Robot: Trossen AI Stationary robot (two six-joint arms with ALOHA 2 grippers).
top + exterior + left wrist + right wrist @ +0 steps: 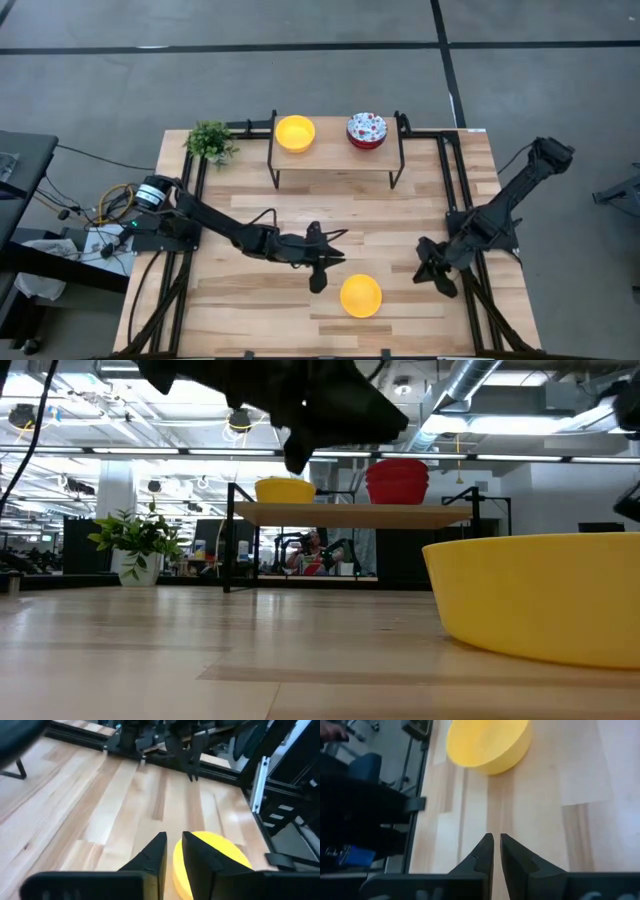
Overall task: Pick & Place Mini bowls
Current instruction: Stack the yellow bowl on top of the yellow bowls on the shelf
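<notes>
Open lab: exposed ceiling ducts (500, 395)

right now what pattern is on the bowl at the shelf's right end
White with a red-and-dark floral pattern inside; the high view shows it best.

A plain bright yellow round mini bowl (361, 296) sits upright on the wooden bench near its front edge. A second plain yellow mini bowl (295, 133) and a white mini bowl with red floral pattern (366, 130) stand apart on the raised shelf at the back.
</notes>
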